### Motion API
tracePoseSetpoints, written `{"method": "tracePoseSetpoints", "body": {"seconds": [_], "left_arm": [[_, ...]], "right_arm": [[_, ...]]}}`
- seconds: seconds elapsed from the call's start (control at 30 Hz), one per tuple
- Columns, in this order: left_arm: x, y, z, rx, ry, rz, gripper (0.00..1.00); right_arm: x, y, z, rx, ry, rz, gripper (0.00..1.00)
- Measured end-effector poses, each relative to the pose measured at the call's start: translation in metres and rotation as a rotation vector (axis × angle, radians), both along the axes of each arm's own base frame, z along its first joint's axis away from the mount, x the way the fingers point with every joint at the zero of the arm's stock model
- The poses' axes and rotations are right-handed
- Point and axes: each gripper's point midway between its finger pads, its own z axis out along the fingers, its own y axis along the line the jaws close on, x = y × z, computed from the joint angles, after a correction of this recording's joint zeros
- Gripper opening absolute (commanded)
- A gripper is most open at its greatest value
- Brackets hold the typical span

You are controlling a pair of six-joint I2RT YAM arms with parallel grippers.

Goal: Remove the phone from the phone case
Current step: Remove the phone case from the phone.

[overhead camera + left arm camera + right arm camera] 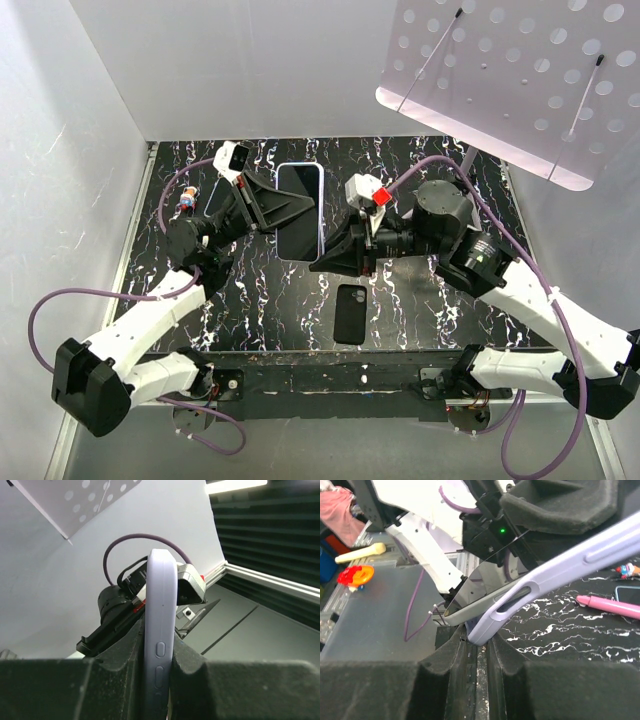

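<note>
A phone in a lilac case (299,228) is held up above the black marbled table (430,310). My left gripper (288,208) is shut on the phone's front and back; in the left wrist view the case edge (161,590) with its buttons stands upright between the pads (195,665). My right gripper (322,262) pinches the case's lower corner (487,630) between its fingertips. In the right wrist view the phone's grey edge (475,605) has lifted apart from the lilac case (560,562) at that corner.
A black phone-shaped thing (350,312) lies flat on the table near the front. A pink pen (607,606), a dark phone (218,198) and a small red and blue item (187,203) lie at the back left. A white perforated board (520,70) hangs at upper right.
</note>
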Motion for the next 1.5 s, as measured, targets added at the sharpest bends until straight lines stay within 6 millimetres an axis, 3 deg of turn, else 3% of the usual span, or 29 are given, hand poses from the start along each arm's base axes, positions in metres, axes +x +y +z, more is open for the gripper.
{"method": "tracePoseSetpoints", "body": {"seconds": [0.1, 0.27, 0.4, 0.5, 0.63, 0.73, 0.77, 0.9, 1.0, 1.13, 1.33, 1.5], "left_arm": [[0.008, 0.004, 0.004, -0.031, 0.021, 0.032, 0.00], [0.030, 0.004, 0.003, -0.069, 0.053, 0.097, 0.00], [0.054, -0.007, -0.022, -0.048, 0.117, 0.118, 0.00], [0.072, -0.015, -0.046, -0.026, 0.197, 0.124, 0.00], [0.082, -0.022, -0.065, -0.013, 0.265, 0.126, 0.00], [0.074, -0.021, -0.070, -0.018, 0.292, 0.133, 0.00], [0.070, -0.019, -0.069, -0.021, 0.298, 0.142, 0.00], [0.050, -0.005, -0.064, -0.025, 0.278, 0.195, 0.00], [0.041, 0.006, -0.060, -0.038, 0.267, 0.213, 0.00], [0.038, 0.010, -0.055, -0.056, 0.254, 0.212, 0.00], [0.047, 0.005, -0.075, -0.023, 0.304, 0.223, 0.00], [0.048, 0.005, -0.078, -0.009, 0.303, 0.233, 0.00]], "right_arm": [[0.010, 0.002, 0.003, -0.016, 0.051, -0.074, 0.01], [0.042, -0.002, -0.004, -0.105, 0.346, -0.371, 0.01], [0.059, -0.012, -0.028, -0.178, 0.516, -0.560, 0.01], [0.072, -0.022, -0.051, -0.234, 0.540, -0.691, 0.01], [0.073, -0.031, -0.061, -0.250, 0.509, -0.726, 0.27], [0.059, -0.035, -0.058, -0.253, 0.534, -0.654, 0.64], [0.054, -0.038, -0.057, -0.245, 0.556, -0.629, 0.70], [0.037, -0.049, -0.061, -0.210, 0.659, -0.541, 0.78], [0.027, -0.059, -0.065, -0.183, 0.715, -0.512, 0.75], [0.015, -0.058, -0.045, -0.079, 0.774, -0.426, 0.50], [0.005, -0.045, -0.003, 0.048, 0.813, -0.291, 0.45], [0.010, -0.030, 0.002, 0.063, 0.857, -0.241, 0.42]]}}
